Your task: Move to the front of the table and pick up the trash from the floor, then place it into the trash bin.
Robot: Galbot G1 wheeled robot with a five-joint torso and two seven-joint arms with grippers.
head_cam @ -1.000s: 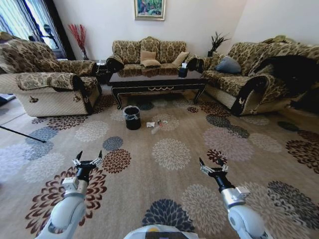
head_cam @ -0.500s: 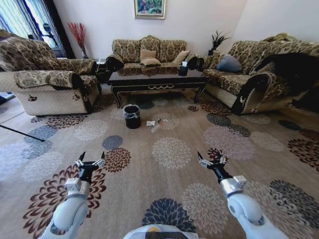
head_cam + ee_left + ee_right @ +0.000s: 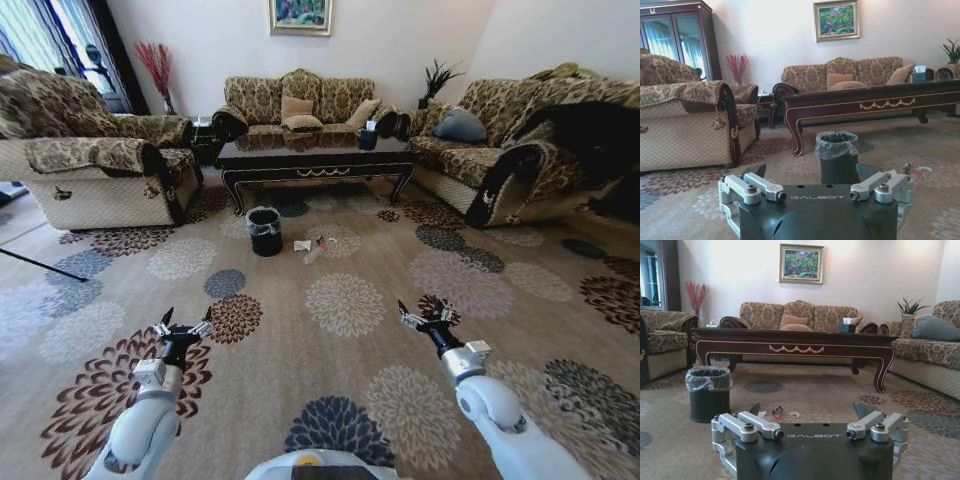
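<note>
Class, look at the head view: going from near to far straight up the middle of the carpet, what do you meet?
Left gripper and right gripper → trash beside the trash bin → table → sofa → painting.

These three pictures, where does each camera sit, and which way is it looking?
Head view: high on the robot, looking forward and down over the floor; both arms show, left gripper and right gripper with open jaws.
Left wrist view: low on the left arm, facing the trash bin and table.
Right wrist view: low on the right arm, facing the trash.
All share bin and table.
</note>
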